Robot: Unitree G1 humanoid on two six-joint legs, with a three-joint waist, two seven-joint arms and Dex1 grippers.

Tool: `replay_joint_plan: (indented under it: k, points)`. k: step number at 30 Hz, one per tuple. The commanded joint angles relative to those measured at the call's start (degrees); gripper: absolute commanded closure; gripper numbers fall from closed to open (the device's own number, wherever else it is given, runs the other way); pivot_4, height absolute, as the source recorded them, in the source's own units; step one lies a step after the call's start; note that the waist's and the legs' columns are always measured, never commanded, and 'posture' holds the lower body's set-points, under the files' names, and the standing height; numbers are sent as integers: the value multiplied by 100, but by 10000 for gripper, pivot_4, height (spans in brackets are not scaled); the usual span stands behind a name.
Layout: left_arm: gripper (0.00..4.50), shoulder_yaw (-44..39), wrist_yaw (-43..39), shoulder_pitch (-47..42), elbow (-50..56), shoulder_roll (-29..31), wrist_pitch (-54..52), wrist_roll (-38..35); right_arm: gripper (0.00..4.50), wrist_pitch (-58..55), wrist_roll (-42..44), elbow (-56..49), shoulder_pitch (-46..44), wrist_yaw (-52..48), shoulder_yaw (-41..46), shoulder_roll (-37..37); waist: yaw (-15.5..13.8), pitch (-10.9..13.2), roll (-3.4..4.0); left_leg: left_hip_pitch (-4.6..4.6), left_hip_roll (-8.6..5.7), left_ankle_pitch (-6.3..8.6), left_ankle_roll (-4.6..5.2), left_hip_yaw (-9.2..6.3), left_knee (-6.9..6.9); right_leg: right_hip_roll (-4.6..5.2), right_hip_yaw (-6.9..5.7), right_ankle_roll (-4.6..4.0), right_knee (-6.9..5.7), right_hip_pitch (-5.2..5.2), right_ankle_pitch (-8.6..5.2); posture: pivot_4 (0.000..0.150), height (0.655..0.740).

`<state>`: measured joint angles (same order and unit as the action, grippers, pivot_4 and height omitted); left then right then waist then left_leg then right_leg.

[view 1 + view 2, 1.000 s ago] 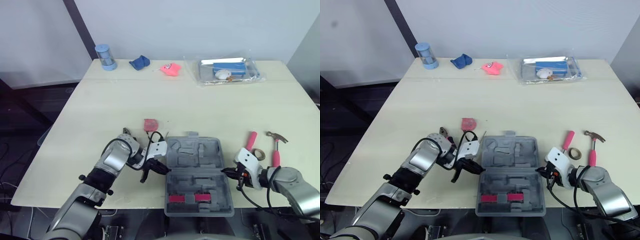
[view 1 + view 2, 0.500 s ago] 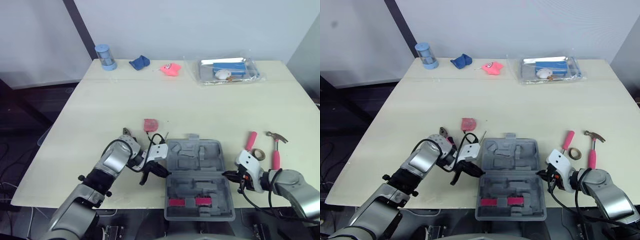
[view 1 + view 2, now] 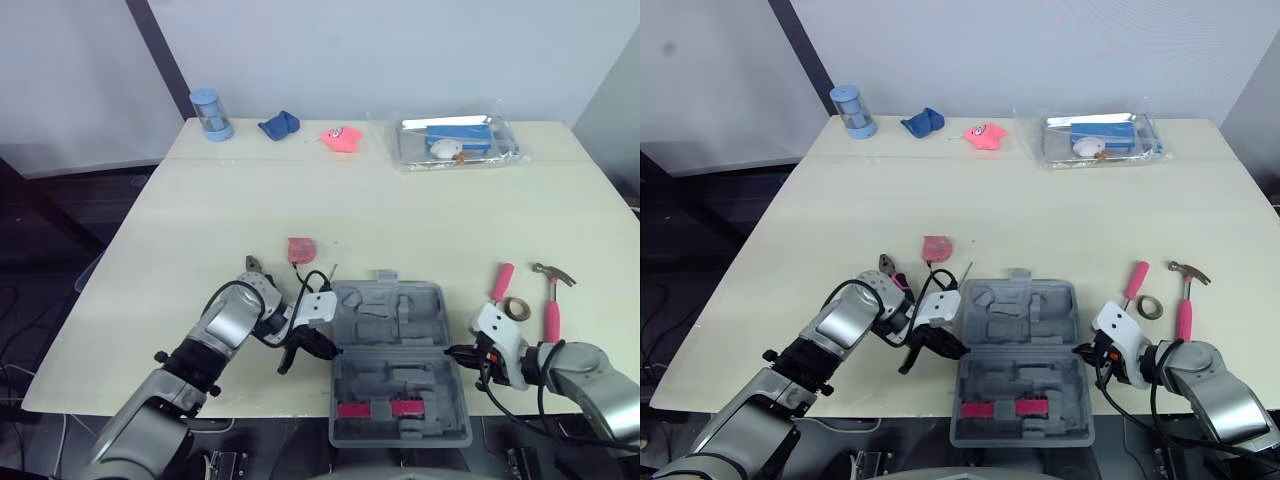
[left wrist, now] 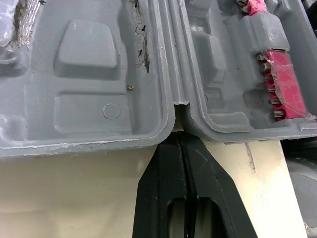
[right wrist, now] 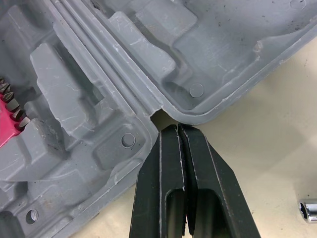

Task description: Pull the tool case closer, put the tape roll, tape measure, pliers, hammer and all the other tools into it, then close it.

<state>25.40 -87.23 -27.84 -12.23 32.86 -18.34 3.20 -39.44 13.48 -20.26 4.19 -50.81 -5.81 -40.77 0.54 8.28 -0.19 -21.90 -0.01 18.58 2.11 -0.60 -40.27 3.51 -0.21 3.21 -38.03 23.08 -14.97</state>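
Left tool (image 4: 181, 136) and right tool (image 5: 178, 128), each with fingers clenched together on nothing, sit with their tips in the hinge notches on opposite sides of the open grey tool case (image 3: 385, 310) at the surface's (image 3: 300, 190) near edge

A pale table (image 3: 420, 215) carries, along its far edge from left to right, a blue canister (image 3: 211, 113), blue cloth (image 3: 279, 124), pink toy (image 3: 340, 138) and clear bag (image 3: 455, 141). Mid-table lies a red tape measure (image 3: 300, 249). Nearer, the open grey tool case (image 3: 395, 360) overhangs the near edge. Right of it lie a pink-handled tool (image 3: 500, 281), tape roll (image 3: 517, 308) and hammer (image 3: 551, 295).
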Motion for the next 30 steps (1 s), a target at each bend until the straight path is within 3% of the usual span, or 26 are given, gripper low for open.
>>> replay_joint_plan:
  k: [1, 30]
  points:
    - [45000, 113, -88, 8, 289, -30, 87, -184, 44444, 19, 186, -333, 15, -43, -112, 37, 1, 0, 0, 0, 0, 0, 0, 0, 0, 0, 0, 0, 0, 0, 0, 1500, 7400]
    - [45000, 177, -217, -6, 308, 186, 204, -208, 44444, 42, 148, -281, -59, 23, -311, 173, 6, 0, 0, 1, 2, 1, 2, 0, 0, -3, 0, 0, 0, 0, 0, 1500, 7400]
